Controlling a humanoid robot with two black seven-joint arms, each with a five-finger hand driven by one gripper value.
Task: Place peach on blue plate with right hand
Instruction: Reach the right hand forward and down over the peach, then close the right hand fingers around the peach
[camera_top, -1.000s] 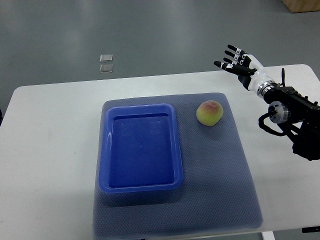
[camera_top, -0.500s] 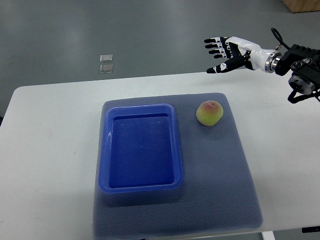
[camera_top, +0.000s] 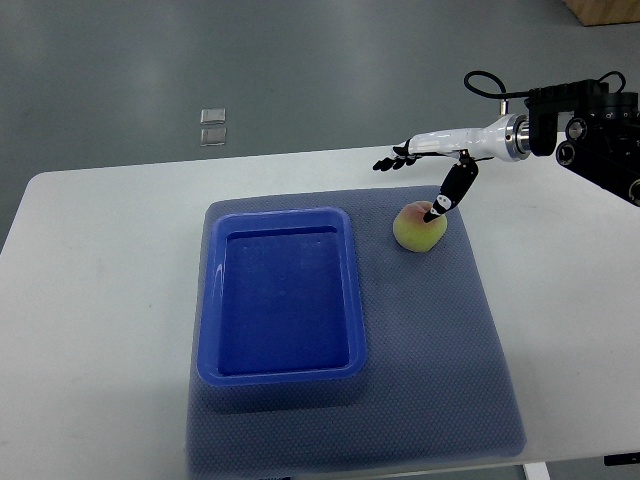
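Top view is showing me the right hand (camera_top: 432, 170) dropping in over the mat (camera_top: 440, 330); a second ago it was raised well off to the right, palm up. Now the fingers (camera_top: 395, 160) are reaching out flat past the peach (camera_top: 417, 228), and the thumb (camera_top: 448, 195) is pointing down, its tip touching the fruit's top. Hand spread, clamping nothing. The peach is sitting on the mat just right of the blue plate (camera_top: 212, 300), unmoved. I am reading this as approach ending, grasp not yet made. Left arm is not showing.
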